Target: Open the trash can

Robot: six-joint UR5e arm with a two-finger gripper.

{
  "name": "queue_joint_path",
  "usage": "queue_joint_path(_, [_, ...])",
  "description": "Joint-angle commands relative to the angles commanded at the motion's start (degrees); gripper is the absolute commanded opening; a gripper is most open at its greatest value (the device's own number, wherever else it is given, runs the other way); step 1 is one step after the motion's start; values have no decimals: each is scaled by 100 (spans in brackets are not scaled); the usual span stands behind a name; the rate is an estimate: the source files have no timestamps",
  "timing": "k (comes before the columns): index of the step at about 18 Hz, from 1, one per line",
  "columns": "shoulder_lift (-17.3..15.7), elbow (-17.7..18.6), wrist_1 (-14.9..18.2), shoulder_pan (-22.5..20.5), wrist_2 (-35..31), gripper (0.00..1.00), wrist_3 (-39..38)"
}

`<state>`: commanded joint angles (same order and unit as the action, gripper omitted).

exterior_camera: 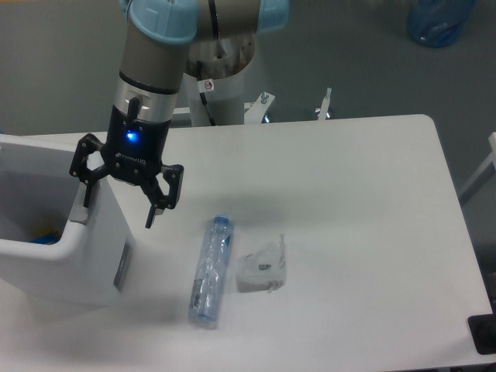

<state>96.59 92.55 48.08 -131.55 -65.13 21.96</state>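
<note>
The trash can (77, 263) is a large white boxy bin at the table's left edge, partly cut off by the frame. Its top stands open and I see into it, with something blue (43, 235) inside. A grey panel (122, 267) shows on its right side. A white surface behind the opening may be the raised lid (31, 147); I cannot tell for sure. My gripper (118, 208) is open and empty above the bin's right rim. One finger (84, 194) is at the rim and the other (153, 213) hangs over the table beside the bin.
A clear plastic bottle (211, 271) lies on the white table (349, 194) right of the bin. A crumpled white wrapper (262, 267) lies beside it. The arm's base (221, 70) stands behind the table. A blue object (438, 19) sits on the floor at the far right.
</note>
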Motion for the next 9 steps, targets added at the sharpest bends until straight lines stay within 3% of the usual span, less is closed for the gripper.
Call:
queue_joint_path(4, [0,78,-9,-756,-9,100,570])
queue_joint_path(9, [105,543,9,-1609,-61,100,1940])
